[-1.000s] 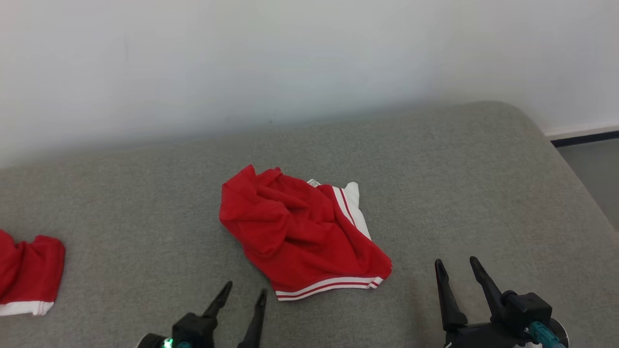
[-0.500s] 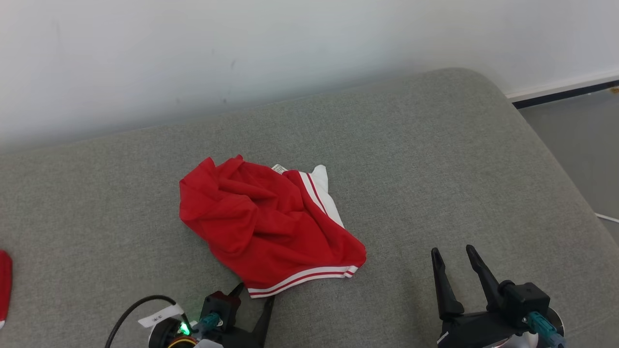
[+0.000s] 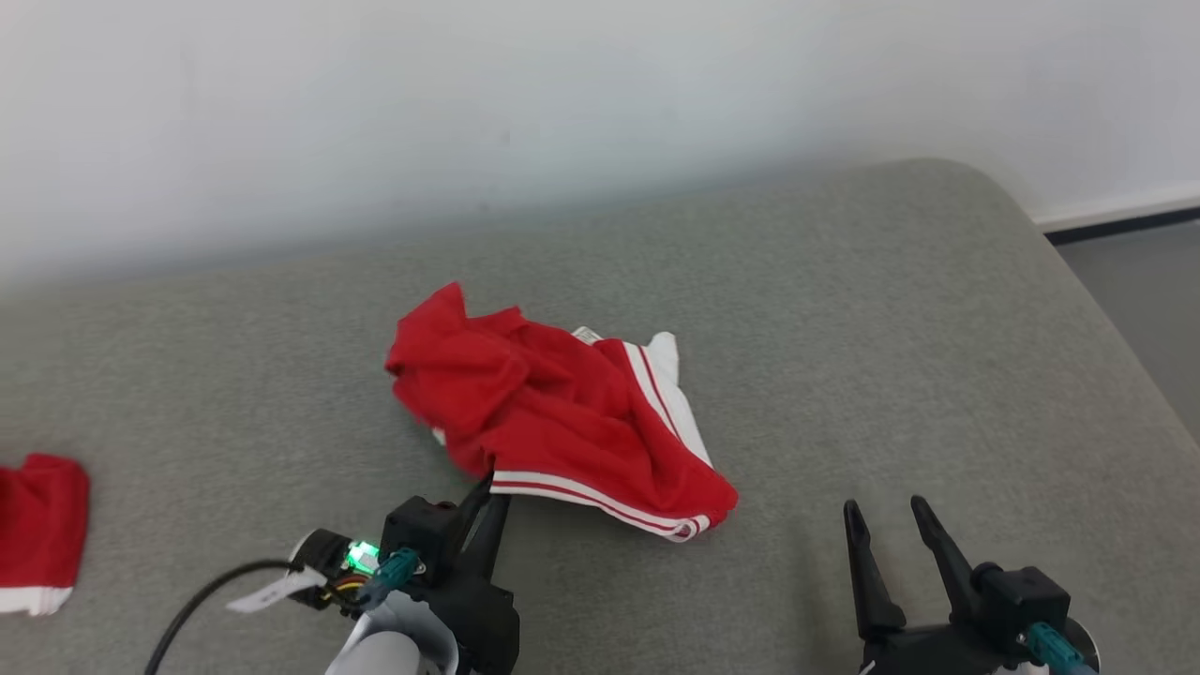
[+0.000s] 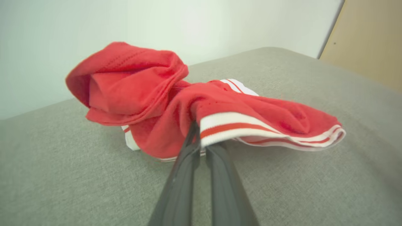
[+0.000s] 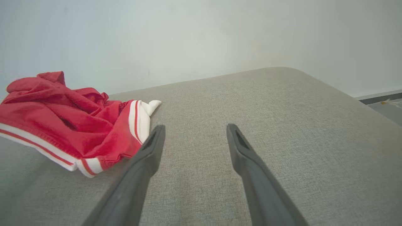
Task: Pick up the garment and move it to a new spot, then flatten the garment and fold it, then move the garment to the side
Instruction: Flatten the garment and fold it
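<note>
Garment (image 3: 562,422): red cloth with white-striped hems, crumpled on the grey cushion (image 3: 844,328). It lies straight ahead of the left gripper's fingertips and ahead-left of the right gripper.
Left gripper (image 3: 489,497): fingers pressed together on the garment's near striped hem. In the left wrist view the white band sits pinched at the left gripper's (image 4: 204,138) tips, and the hem to the tips' right hangs clear of the cushion.
Right gripper (image 3: 885,506): fingers spread apart over bare cushion. In the right wrist view the garment's (image 5: 62,125) striped corner lies just beside its left fingertip.
Second red garment (image 3: 42,525): well off to the left gripper's left, cut by the view's edge.
Wall (image 3: 562,94): pale, beyond the garment from both grippers.
</note>
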`<state>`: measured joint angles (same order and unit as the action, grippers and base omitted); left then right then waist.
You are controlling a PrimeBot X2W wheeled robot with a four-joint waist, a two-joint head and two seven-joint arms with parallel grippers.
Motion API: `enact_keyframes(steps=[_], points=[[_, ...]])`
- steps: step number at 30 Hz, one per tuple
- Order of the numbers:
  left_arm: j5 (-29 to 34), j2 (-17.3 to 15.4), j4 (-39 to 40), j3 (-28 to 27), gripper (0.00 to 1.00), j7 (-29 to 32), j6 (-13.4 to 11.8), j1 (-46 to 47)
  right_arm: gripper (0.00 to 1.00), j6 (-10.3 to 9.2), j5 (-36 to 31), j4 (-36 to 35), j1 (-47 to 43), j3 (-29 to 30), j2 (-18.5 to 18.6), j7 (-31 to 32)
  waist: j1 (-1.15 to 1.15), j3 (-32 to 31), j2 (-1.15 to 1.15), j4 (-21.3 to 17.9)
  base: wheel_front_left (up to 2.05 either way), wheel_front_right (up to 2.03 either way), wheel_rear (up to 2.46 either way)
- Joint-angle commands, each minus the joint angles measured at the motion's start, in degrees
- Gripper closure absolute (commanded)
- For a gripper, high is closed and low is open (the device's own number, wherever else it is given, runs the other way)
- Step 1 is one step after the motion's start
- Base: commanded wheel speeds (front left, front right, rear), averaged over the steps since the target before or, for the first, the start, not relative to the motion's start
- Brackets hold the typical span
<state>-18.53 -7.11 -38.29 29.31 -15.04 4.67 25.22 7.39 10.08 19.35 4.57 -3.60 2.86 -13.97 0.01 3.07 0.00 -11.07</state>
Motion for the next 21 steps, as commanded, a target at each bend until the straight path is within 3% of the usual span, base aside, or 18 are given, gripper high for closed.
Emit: enact_keyframes(steps=[1, 7, 14, 21], points=[[0.7, -0.4, 1.2, 0.0, 1.00, -0.2, -0.2, -1.1, 0.00, 0.20, 0.3, 0.0, -0.5, 0.0, 0.0, -0.2, -0.01, -1.5, 0.00, 2.1, 0.00, 0.00, 0.00], [3.6, -3.8, 14.7, 0.3, 1.00, 0.5, -2.8, -4.8, 0.00, 0.20, 0.7, 0.3, -1.4, 0.0, 0.1, -0.3, -0.01, -3.5, 0.00, 6.3, 0.00, 0.00, 0.00], [2.5, -7.5, 29.7, 0.5, 1.00, 7.5, -6.3, -13.6, 0.00, 0.20, 1.1, 0.6, -1.5, -0.5, 0.1, -0.4, -0.01, -3.8, 0.00, 8.5, 0.00, 0.00, 0.00], [0.4, -9.9, 28.3, -0.7, 1.00, 8.9, -7.9, -20.9, 0.00, 0.20, 0.9, 1.0, -0.9, -0.4, 0.1, -0.3, -0.01, -3.2, 0.00, 8.1, 0.00, 0.00, 0.00]])
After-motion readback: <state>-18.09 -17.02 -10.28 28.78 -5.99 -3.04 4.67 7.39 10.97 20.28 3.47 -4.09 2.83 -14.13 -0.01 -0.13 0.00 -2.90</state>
